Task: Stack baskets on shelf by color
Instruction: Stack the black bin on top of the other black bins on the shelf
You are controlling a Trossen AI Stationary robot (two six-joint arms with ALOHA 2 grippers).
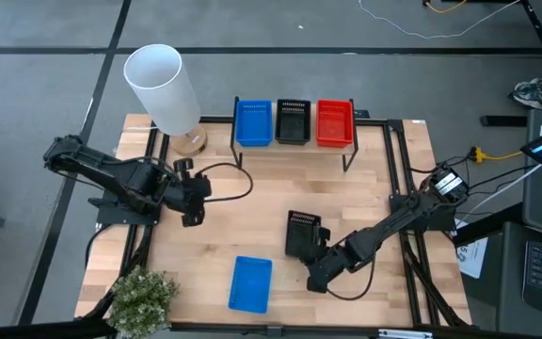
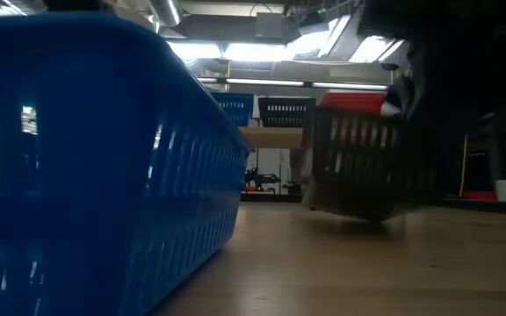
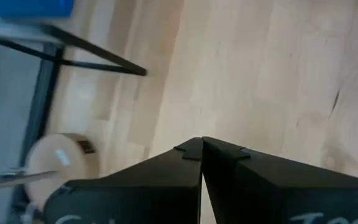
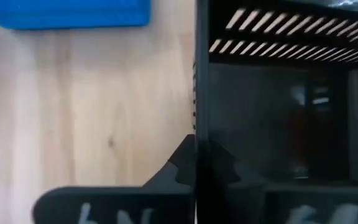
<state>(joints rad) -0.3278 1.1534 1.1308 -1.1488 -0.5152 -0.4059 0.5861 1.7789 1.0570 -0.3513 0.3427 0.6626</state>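
Observation:
A shelf (image 1: 294, 149) stands at the table's far edge and carries a blue basket (image 1: 253, 123), a black basket (image 1: 294, 121) and a red basket (image 1: 335, 123) side by side. Another blue basket (image 1: 250, 283) rests on its bottom near the table's near edge; it fills the left of the low view (image 2: 95, 167). A second black basket (image 1: 301, 231) sits mid-table at my right gripper (image 1: 316, 252), which is shut on it. My left gripper (image 1: 192, 212) hovers shut over bare table on the left, with its fingertips meeting in the left wrist view (image 3: 202, 148). My right gripper (image 4: 196, 146) pinches one wall (image 4: 201, 93) of the black basket, at its rim on the near-right side. One finger (image 4: 179, 163) is outside the wall and the other (image 4: 221, 167) inside the basket. In the low view the basket (image 2: 358, 167) sits tilted, its lower edge at or just above the table.
A white cylinder (image 1: 163, 87) on a round wooden base (image 1: 190, 143) stands at the far left, beside the shelf. A small plant (image 1: 144, 297) sits at the near left corner. Cables trail from both arms. Open tabletop (image 1: 252, 212) lies between the shelf and the loose baskets.

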